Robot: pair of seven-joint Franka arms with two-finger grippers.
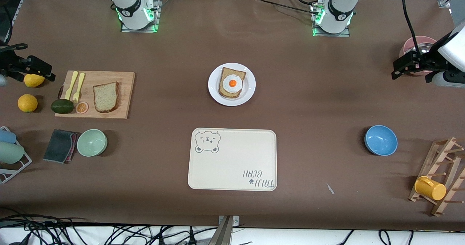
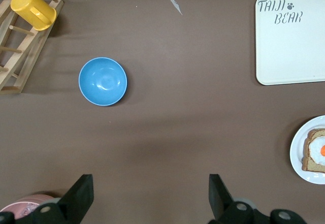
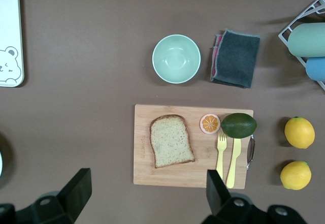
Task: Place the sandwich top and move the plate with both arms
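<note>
- We see a wide table covered in plain brown material, with a white ledge and black cables along the edge nearest the front camera and metal framing by the robots' bases.
- The sandwich top lies flat on a wooden cutting board toward the right arm's end of the table; its long axis runs toward and away from the front camera, with the rounded end nearer that camera.
- It is one plain slice, pale and crumbly on its face, with a darker brown crust around it.
- On the same board lie a yellow fork and knife, an orange slice and an avocado, the avocado overhanging the board's edge.
- The plate, round and white with a raised rim, sits mid-table and carries a second bread slice with a fried egg.
- A cream tray with a bear drawing lies nearer the front camera than the plate.
- The right gripper hangs over the table just beside the board, fingers wide apart, holding nothing.
- The left gripper hangs over bare table near a pink bowl at the left arm's end, fingers likewise spread and empty.
</note>
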